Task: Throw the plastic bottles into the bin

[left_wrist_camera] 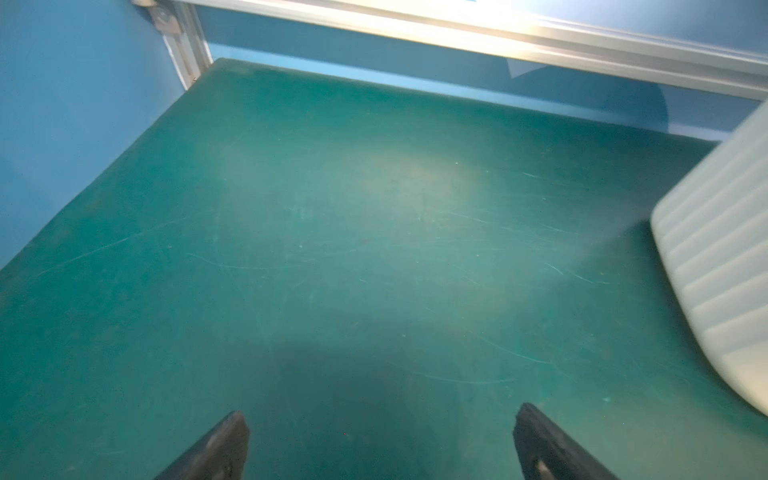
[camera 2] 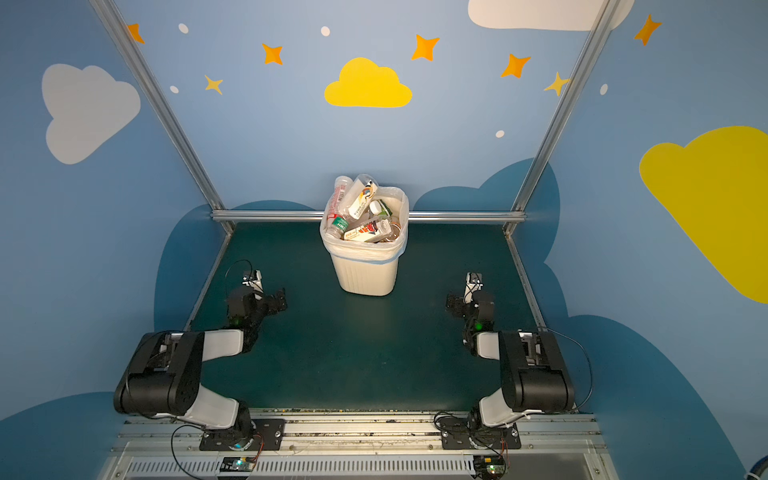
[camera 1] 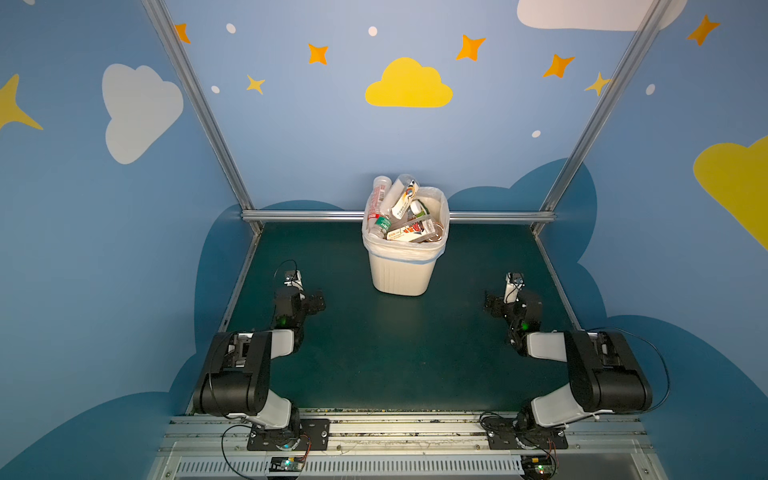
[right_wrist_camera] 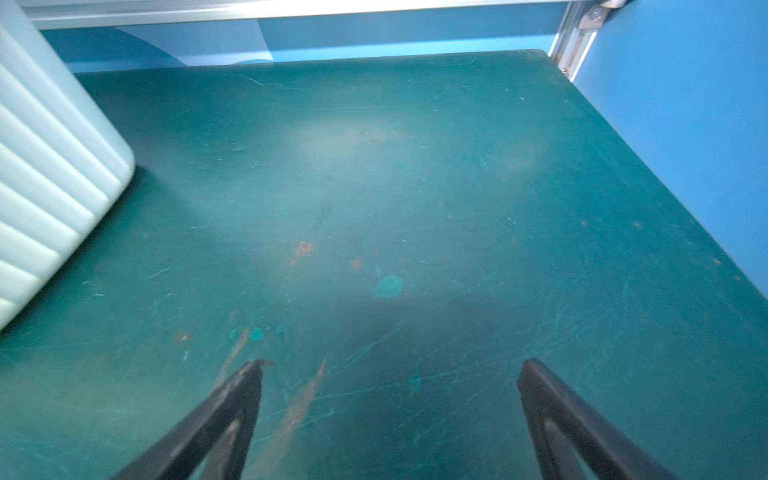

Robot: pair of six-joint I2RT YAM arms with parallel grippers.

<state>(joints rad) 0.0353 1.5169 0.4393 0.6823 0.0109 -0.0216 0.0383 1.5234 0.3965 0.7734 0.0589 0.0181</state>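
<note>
The cream-white bin (camera 1: 401,272) (camera 2: 365,274) stands at the back middle of the green table, lined with a white bag. The plastic bottles (camera 1: 399,208) (camera 2: 359,208) are piled inside it, and two stick up above the rim at its back left. My left gripper (camera 1: 309,300) (camera 2: 274,301) hangs open to the bin's front left, with nothing between its fingers (left_wrist_camera: 232,440). My right gripper (camera 1: 498,305) (camera 2: 457,305) hangs open to the front right, also holding nothing. Each wrist view shows only bare mat between the jaws (left_wrist_camera: 382,415) (right_wrist_camera: 392,365) and the bin's ribbed wall (left_wrist_camera: 723,257) (right_wrist_camera: 50,174) at one edge.
The green mat (camera 1: 395,353) runs between both arms up to an aluminium rail (camera 1: 311,215) along the back. Blue painted walls and slanted frame posts (camera 1: 199,104) close in both sides. Orange stains (right_wrist_camera: 305,248) mark the mat ahead of the right gripper.
</note>
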